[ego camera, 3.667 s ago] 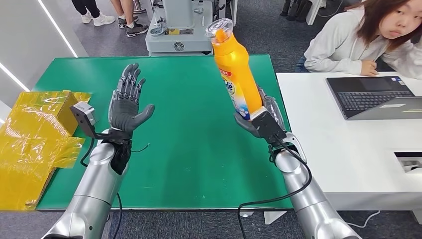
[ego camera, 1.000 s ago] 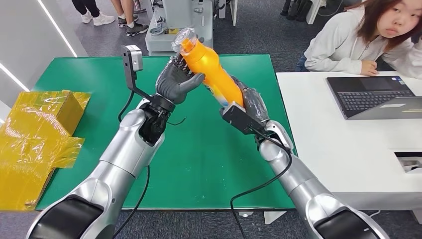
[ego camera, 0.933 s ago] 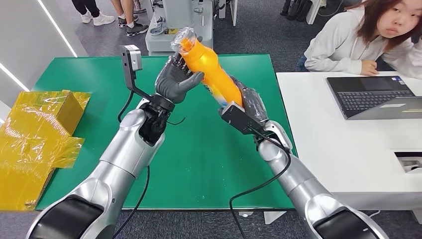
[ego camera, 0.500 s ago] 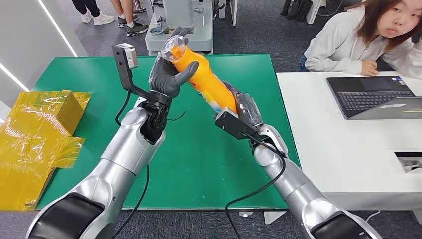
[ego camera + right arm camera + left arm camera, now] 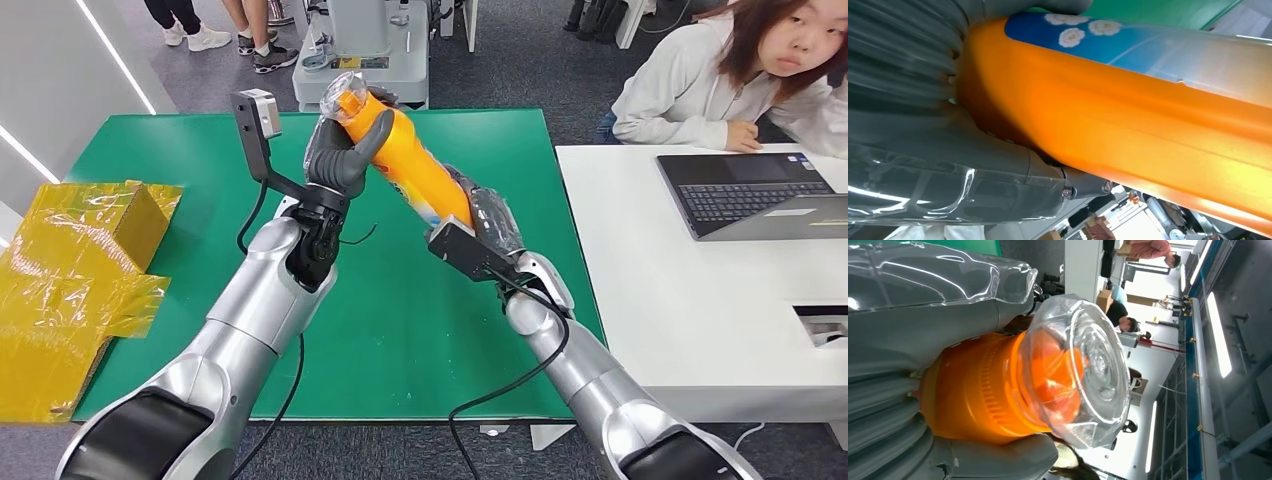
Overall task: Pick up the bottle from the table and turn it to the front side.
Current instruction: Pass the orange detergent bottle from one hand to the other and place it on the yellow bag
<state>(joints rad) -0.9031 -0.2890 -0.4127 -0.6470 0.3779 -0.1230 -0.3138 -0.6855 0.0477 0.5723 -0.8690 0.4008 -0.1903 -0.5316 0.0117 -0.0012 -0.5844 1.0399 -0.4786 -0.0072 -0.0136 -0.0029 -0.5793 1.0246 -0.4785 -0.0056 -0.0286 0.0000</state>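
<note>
An orange bottle [image 5: 415,165] with a clear cap [image 5: 342,95] hangs tilted above the green table [image 5: 150,150], cap toward the far left. My right hand [image 5: 485,222] grips its base, and the bottle's orange side with a blue flowered label [image 5: 1128,100] runs past that hand [image 5: 923,150]. My left hand [image 5: 340,150] wraps the neck just under the cap, thumb laid across the front. Up close, the left hand [image 5: 913,365] closes round the orange neck [image 5: 978,390] behind the clear cap [image 5: 1083,370].
Crumpled yellow packaging [image 5: 70,280] lies at the table's left edge. A white desk [image 5: 700,300] with a laptop [image 5: 750,190] adjoins on the right, where a person [image 5: 730,80] sits. A grey machine [image 5: 370,50] stands behind the table.
The right hand tilted the bottle and brought it left to meet the left hand. The left hand, first open beside the neck, has closed its fingers and thumb around it. Earlier the right hand alone held it upright.
</note>
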